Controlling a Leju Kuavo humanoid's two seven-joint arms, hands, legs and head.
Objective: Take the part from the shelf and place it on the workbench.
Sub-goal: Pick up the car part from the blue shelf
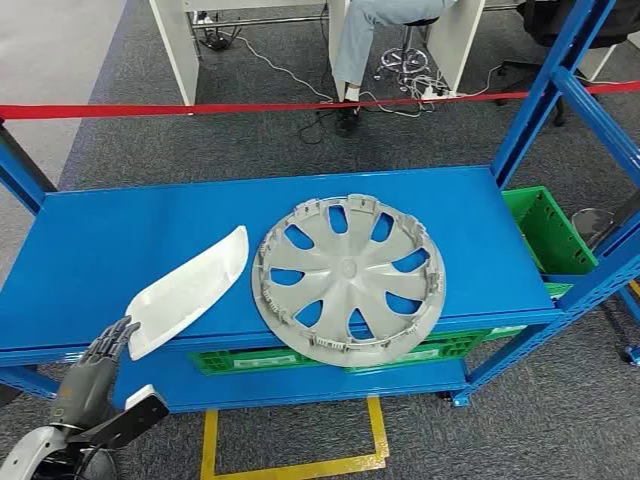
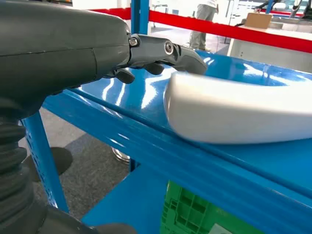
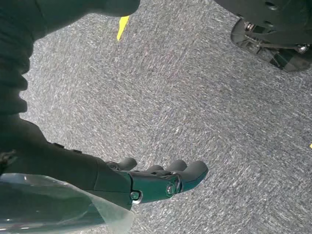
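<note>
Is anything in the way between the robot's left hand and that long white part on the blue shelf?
Nothing visible is. The left hand reaches the near end of the white part on the blue shelf. The hubcap lies off to the side.

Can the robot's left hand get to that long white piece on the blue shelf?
Probably yes. The left hand is right at the near end of the white piece, which sticks out over the shelf edge, and nothing sits between them.
</note>
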